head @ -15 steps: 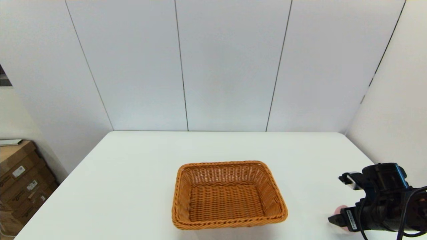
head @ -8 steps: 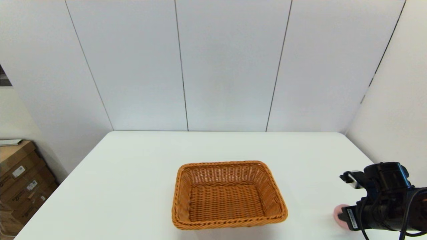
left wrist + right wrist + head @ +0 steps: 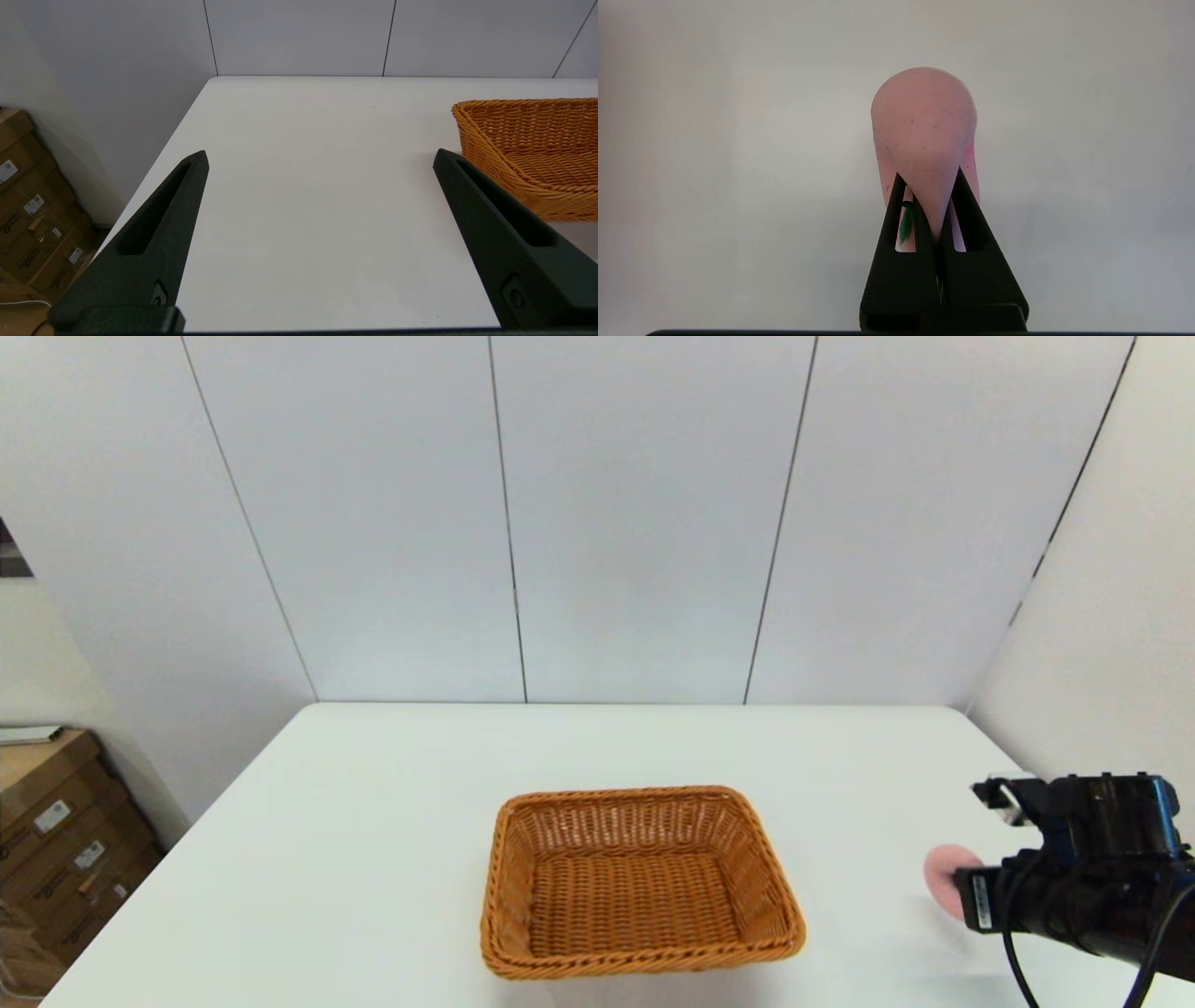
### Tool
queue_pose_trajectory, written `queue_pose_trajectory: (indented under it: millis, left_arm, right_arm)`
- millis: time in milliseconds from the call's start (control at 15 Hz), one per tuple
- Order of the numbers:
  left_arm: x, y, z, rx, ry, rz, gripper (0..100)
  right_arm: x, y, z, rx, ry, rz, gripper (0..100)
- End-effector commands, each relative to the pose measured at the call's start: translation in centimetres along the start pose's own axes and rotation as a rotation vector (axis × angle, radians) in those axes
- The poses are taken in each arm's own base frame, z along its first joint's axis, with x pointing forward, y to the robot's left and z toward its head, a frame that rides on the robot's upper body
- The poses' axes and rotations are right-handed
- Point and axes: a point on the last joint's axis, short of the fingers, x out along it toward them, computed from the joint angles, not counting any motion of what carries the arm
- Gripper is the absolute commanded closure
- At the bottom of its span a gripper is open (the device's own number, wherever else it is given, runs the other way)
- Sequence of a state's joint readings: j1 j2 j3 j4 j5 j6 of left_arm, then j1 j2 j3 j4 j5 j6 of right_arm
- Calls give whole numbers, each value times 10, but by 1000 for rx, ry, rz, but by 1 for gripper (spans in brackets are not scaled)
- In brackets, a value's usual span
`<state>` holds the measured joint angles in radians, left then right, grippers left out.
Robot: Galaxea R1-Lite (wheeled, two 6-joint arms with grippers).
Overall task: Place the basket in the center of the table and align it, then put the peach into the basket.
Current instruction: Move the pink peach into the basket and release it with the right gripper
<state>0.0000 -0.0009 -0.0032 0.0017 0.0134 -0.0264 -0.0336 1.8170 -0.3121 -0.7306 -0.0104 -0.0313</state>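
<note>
The wicker basket [image 3: 642, 882] sits on the white table [image 3: 392, 821] roughly midway between its left and right edges and toward the near side, with its long sides running square to the table's edges. From here that first part of the job looks done, and the basket holds nothing.

What is under way is the second part. Off to the right of the basket, well apart from it, the right gripper [image 3: 930, 186] has its two black fingers pinched almost together on the narrow end of the pink toy peach [image 3: 924, 135], squeezing it into a teardrop shape; a small green leaf mark shows between the fingers. In the head view much of the peach [image 3: 945, 875] shows ahead of the right gripper [image 3: 962, 896], and it appears to be clear of the tabletop, though I cannot be sure of that.

The left gripper [image 3: 320, 161] is parked near the table's left side, beside the basket [image 3: 528, 149], its fingers spread wide with nothing between them.

Still to do, as I judge it: carry the peach leftward over the braided rim, lower it and let go inside.
</note>
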Motion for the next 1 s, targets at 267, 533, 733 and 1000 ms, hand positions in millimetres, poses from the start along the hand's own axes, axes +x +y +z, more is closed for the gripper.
queue_pose_trajectory:
  millis: [267, 533, 733, 1000]
  left_arm:
    - [0, 0, 0, -1, -1, 0, 0]
    - [0, 0, 0, -1, -1, 0, 0]
    - [0, 0, 0, -3, -1, 0, 0]
    - [0, 0, 0, -18, -1, 2, 0]
  right_arm:
    - [-30, 85, 48, -85, -261, 282, 100]
    - [-46, 135, 61, -175, -324, 435, 100]
    - [-58, 169, 62, -237, -280, 522, 100]
    - [-52, 197, 54, -299, -233, 570, 100]
